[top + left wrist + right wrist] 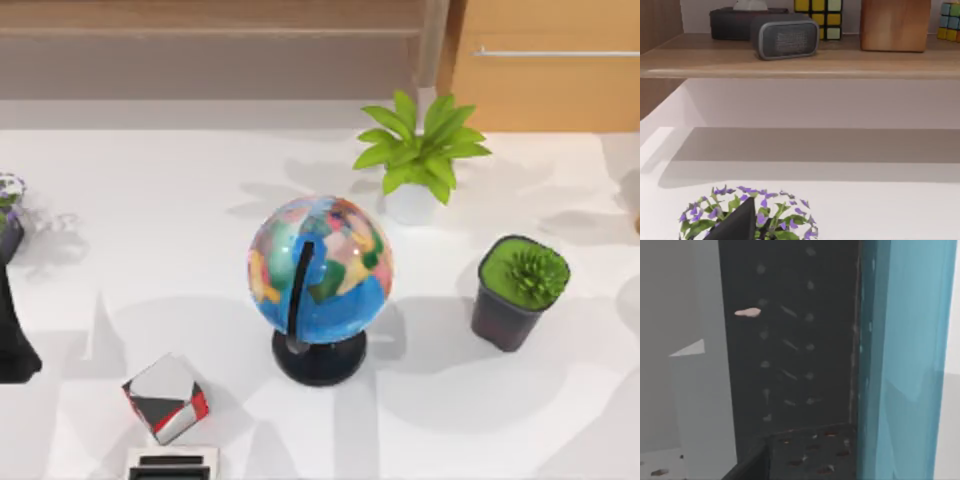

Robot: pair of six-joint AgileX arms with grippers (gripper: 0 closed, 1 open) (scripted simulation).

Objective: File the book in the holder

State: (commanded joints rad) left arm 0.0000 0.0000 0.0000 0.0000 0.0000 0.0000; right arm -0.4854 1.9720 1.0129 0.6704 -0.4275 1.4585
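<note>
Far to the left of the globe (320, 275), at the table's edge, my left arm (12, 340) stands upright and parked. Its gripper (740, 225) hangs as a dark wedge over a purple-flowered plant (747, 212); whether it is apart or together I cannot tell. From the right wrist, the book (900, 360) shows as a teal-blue edge, upright, just beside the holder's (790, 350) dark perforated wall. The grey-white-red cube (165, 397) sits near the globe's base, to its left.

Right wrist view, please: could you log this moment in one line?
book teal edge beside dark perforated holder | left gripper parked above purple-flowered plant
</note>
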